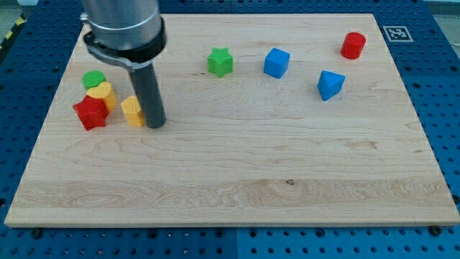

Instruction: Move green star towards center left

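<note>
arm (122, 21): chunky grey metal cylinder, kinda brushed look | collar: black ring clamped round the bottom of it, small lug sticking out on the view's left | rod: straight, dark grey, slightly glossy, way thinner than the body | my tip (155, 125): plain blunt end, no markings I can make out

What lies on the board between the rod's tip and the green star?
Nothing: the camera view shows only bare wooden board between my tip, which sits beside the yellow block at the view's left, and the green star.
</note>
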